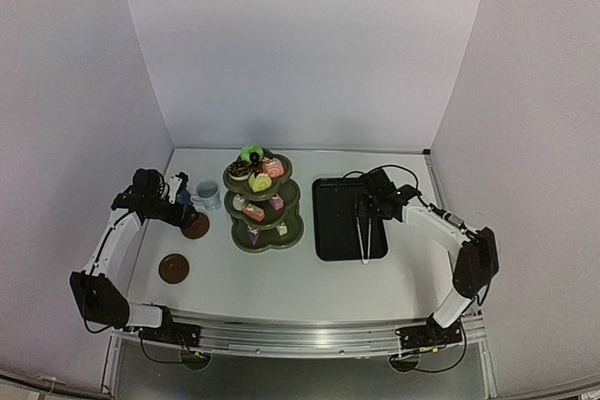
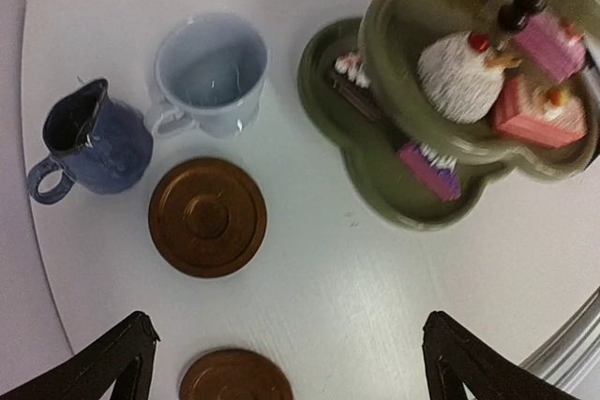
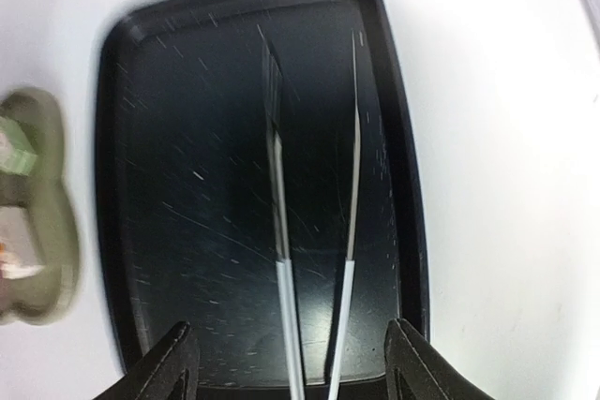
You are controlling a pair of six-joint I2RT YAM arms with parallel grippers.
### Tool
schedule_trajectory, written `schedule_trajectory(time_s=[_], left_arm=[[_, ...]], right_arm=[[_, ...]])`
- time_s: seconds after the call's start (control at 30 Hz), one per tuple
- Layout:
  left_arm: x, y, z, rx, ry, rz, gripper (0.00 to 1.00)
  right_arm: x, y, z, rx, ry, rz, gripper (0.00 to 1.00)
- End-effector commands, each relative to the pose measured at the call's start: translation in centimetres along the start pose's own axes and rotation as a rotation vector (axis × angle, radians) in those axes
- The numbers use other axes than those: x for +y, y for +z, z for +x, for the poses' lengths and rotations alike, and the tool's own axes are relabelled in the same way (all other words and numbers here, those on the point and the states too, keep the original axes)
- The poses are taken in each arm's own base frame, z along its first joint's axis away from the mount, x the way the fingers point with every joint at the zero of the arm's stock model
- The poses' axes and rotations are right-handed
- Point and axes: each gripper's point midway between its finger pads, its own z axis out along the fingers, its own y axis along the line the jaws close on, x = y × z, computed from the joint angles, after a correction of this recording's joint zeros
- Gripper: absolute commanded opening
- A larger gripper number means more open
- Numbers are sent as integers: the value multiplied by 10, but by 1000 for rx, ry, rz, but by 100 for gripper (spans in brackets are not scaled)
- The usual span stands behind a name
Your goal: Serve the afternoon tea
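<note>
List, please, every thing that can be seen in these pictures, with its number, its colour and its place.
stand: one, olive-green, three tiers, middle of the table
cakes and doughnuts: several, mixed colours, on the stand's tiers; exact count hidden
dark-blue jug: one, left of the stand, beside the white cup
white cup: one, between the dark-blue jug and the stand
saucers: two, brown, bare, on the table near the jug and cup
tray: one, black, right of the stand
tongs: one pair, metal, lying on the tray
table: one, white
left fingers: open, empty, above the saucers
right fingers: open, empty, above the tongs
</note>
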Motion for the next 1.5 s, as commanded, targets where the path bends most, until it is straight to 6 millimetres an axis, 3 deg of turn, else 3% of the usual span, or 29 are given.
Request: schedule_trajectory(time_s=[0.0, 0.07, 0.17, 0.3, 0.4, 0.63, 0.77, 0.87, 1.17, 1.27, 1.47], left_arm=[[18, 23, 85, 485, 61, -14, 92], [19, 37, 88, 499, 113, 21, 87], [7, 57, 78, 421, 245, 117, 91], [32, 95, 78, 417, 374, 33, 94], [49, 118, 78, 427, 488, -10, 88], [44, 143, 80, 435, 647, 112, 85], [40, 153, 74, 411, 650, 154, 85], [36, 160, 81, 441, 635, 184, 83], [30, 165, 106, 530, 563, 242, 76], [17, 151, 126, 572, 548, 304, 72], [-15, 114, 185, 724, 541, 402, 68]], right_arm=[[11, -55, -37, -136, -16, -86, 65], [12, -65, -39, -151, -17, -110, 65], [15, -75, -42, -162, -19, -138, 65], [15, -86, -43, -181, -23, -158, 65], [11, -91, -41, -189, -25, -153, 65], [2, -98, -32, -197, 6, -149, 78], [2, -103, -30, -203, 8, -157, 81], [5, -106, -28, -205, 5, -169, 82], [8, -119, -31, -231, 11, -187, 88], [10, -125, -35, -243, 13, -199, 91], [14, -135, -41, -272, 20, -209, 94]])
